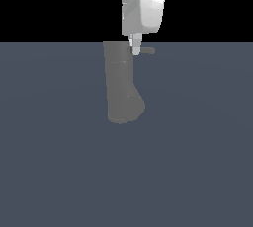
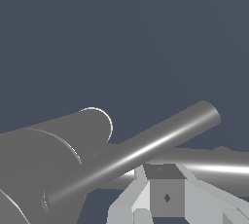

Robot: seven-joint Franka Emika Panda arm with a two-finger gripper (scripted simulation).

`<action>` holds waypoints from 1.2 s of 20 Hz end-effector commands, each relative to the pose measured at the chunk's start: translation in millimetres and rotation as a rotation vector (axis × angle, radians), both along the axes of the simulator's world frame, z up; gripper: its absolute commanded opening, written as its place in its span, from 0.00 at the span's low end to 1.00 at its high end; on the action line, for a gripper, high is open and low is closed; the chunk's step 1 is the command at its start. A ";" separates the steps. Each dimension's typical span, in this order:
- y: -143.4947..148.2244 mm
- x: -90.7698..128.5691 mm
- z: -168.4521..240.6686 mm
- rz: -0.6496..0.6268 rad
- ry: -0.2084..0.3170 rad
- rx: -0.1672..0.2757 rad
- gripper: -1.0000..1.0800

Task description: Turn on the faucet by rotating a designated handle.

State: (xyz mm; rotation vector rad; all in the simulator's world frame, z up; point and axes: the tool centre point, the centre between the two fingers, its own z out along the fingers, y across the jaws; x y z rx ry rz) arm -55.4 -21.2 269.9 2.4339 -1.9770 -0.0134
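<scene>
The faucet is a thick matte grey column with a bulged lower end, in the middle of the exterior view. Its handle, a thin grey rod, sticks out toward the exterior view's right near the top of the column. My white gripper hangs from above with its fingertips shut, right at the rod's base beside the column. In the wrist view the faucet fills one corner, and the handle runs as a long shiny rod just past my fingertips. I cannot tell whether they touch it.
The faucet stands on a flat blue-grey floor that fills the lower part of the exterior view, with black background above. In the wrist view a second grey bar lies behind my fingertips.
</scene>
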 end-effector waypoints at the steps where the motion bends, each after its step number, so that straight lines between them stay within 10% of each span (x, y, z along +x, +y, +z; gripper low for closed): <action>1: -19.1 11.6 -0.3 -0.026 -0.009 0.000 0.00; 24: -80.9 72.3 -0.2 -0.065 -0.010 -0.001 0.00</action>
